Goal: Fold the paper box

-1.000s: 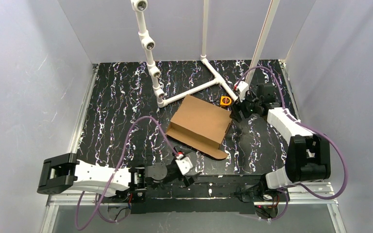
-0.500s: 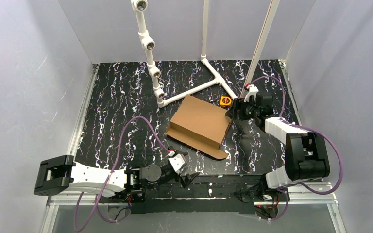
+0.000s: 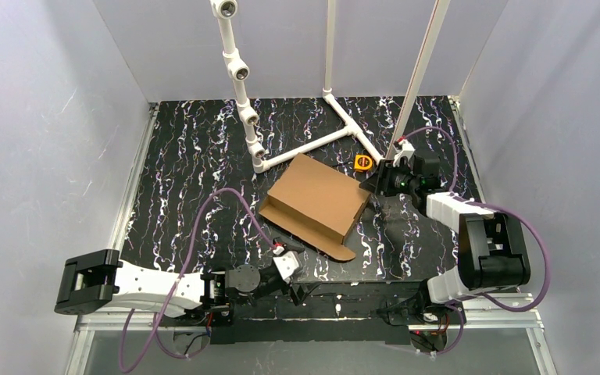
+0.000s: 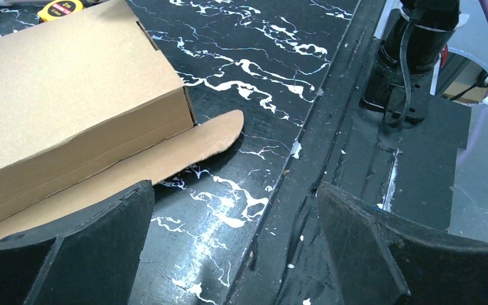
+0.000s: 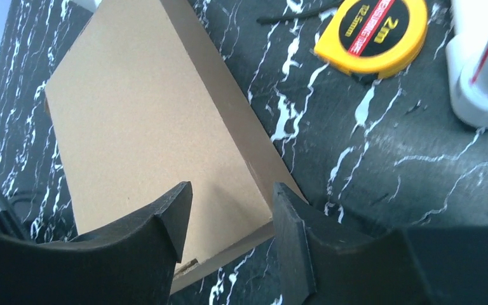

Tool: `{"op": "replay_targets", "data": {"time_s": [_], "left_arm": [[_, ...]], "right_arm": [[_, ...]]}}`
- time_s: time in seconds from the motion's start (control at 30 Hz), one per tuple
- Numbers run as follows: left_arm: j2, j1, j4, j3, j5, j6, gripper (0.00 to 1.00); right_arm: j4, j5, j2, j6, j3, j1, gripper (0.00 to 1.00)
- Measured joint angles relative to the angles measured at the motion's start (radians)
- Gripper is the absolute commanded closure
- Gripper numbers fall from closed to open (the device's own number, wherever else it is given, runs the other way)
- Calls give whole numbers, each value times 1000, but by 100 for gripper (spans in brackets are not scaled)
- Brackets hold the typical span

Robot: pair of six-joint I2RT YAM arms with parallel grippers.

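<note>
- Left wrist view: the paper box (image 4: 70, 89) runs off the left edge, and the top edge clips the yellow tape measure (image 4: 61, 7).
- Right wrist view: the box's near corner is hidden behind the right gripper (image 5: 232, 203). Whether its fingers (image 5: 159, 222) press the cardboard cannot be told.
- Right wrist view: the right edge cuts off the white pipe foot (image 5: 483, 76).

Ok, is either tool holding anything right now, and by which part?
Left tool: open, empty. Right tool straddles the paper box at its corner nearest the tape measure; whether it is actually clamped cannot be told.

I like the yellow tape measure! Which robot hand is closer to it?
The right gripper, just beside the tape measure. The left gripper sits far off, across the paper box.
</note>
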Motion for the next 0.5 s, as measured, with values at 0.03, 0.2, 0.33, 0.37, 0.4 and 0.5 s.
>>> {"op": "replay_targets", "data": {"time_s": [0.03,0.2,0.33,0.37,0.4,0.5], "left_arm": [[0,0,0,0,8,10,2],[-3,0,0,-1,54,73,2],[4,-2,1,-2,113,158,2],[14,-5,0,-2,126,182,2],[28,-10,-4,0,135,205,2],[83,-26,-33,20,151,269,3]], "right_arm": [[-8,-10,-9,0,-6,0,43],[-87,-71,-80,-13,-33,-4,43],[-142,-121,-139,-37,-47,-2,40],[-154,-127,-152,-42,-47,-1,38],[-161,-132,-163,-48,-47,0,36],[-182,-132,-194,-69,-47,0,31]]}}
